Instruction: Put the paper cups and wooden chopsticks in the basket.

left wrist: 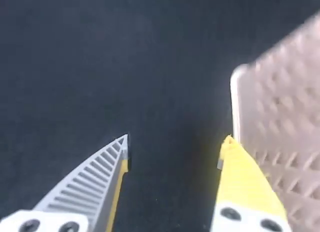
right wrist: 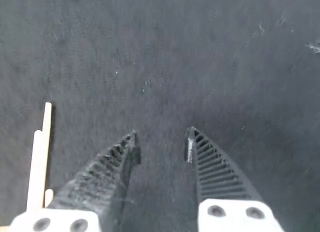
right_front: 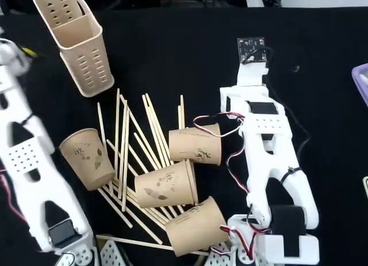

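Left gripper: we see its grey and yellow fingers spread above the black tabletop, with the beige perforated plastic basket just beside it | Right gripper: we see the fingers parted, nothing between them | Four brown paper cups lie on their sides among scattered wooden chopsticks, outside the basket

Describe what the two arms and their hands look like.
The left arm and right arm are white plastic shells with dotted vent holes and black motor blocks; red, white and black cables loop along the right one. The left hand has one grey ribbed finger and one yellow finger; the right hand has two black ribbed fingers. Both have white screwed bases.
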{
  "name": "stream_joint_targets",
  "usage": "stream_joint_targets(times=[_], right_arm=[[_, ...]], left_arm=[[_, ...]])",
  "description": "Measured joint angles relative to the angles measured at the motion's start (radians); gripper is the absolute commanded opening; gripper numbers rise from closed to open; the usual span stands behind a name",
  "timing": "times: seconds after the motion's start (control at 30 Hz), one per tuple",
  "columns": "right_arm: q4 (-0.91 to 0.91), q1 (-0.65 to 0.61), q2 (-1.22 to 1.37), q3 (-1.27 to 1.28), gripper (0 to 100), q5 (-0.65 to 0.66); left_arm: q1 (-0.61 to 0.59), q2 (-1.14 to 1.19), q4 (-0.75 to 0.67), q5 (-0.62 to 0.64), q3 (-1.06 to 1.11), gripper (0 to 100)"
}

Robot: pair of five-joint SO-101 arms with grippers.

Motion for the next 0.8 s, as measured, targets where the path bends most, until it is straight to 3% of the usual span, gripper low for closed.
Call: stream_joint_targets(times=[0.17, 0.33, 0.73, 0.8], right_arm=[[0.000, -0.032, 0.000, 0.000, 16.2, 0.000], [0.000, -0.031, 0.000, 0.000, 16.2, 0.000], [-0.003, -0.031, 0.000, 0.018, 16.2, 0.000], [-0.003, -0.031, 0.000, 0.018, 16.2, 0.000]], left_arm=[[0.000, -0.201, 0.064, 0.104, -0.002, 34], [0.127, -0.319, 0.167, 0.130, -0.002, 34], [0.293, -0.351, 0.170, 0.241, 0.275, 34], [0.301, -0.351, 0.169, 0.241, 0.318, 30]])
